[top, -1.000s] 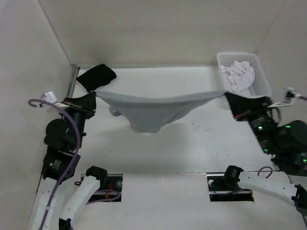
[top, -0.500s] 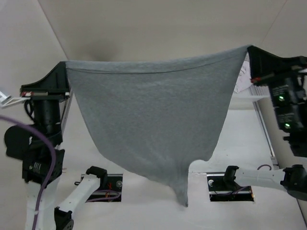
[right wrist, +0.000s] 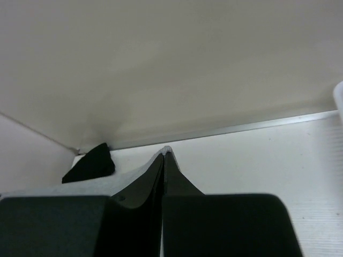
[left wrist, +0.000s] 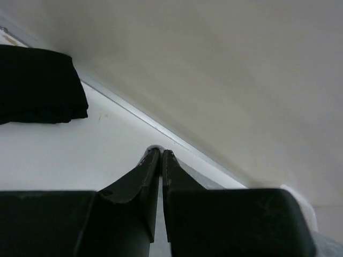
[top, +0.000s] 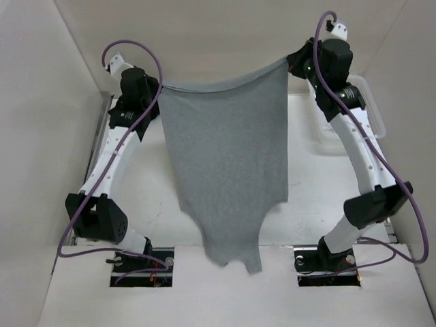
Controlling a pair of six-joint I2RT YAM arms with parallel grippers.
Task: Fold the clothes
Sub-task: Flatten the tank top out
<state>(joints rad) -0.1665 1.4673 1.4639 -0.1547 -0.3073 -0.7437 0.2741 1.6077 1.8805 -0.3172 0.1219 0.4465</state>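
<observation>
The clothes, a light-grey T-shirt (top: 228, 157), hang in the air between my two raised arms, with the top edge stretched and the lower end (top: 235, 255) drooping toward the near edge. My left gripper (top: 158, 87) is shut on the top left corner. My right gripper (top: 289, 63) is shut on the top right corner. In the left wrist view the left gripper (left wrist: 158, 152) pinches a sliver of grey fabric (left wrist: 206, 181). In the right wrist view the right gripper (right wrist: 165, 152) pinches the T-shirt (right wrist: 59, 186), which runs off to the left.
A black garment (left wrist: 37, 85) (right wrist: 91, 163) lies at the far left corner of the table. A white basket (top: 376, 126) stands at the far right, mostly hidden behind my right arm. Walls enclose the table on the left, back and right.
Both arms have moved toward the back wall and sunk slightly, carrying the T-shirt. It now hangs long and narrower. Both grips are unchanged.
</observation>
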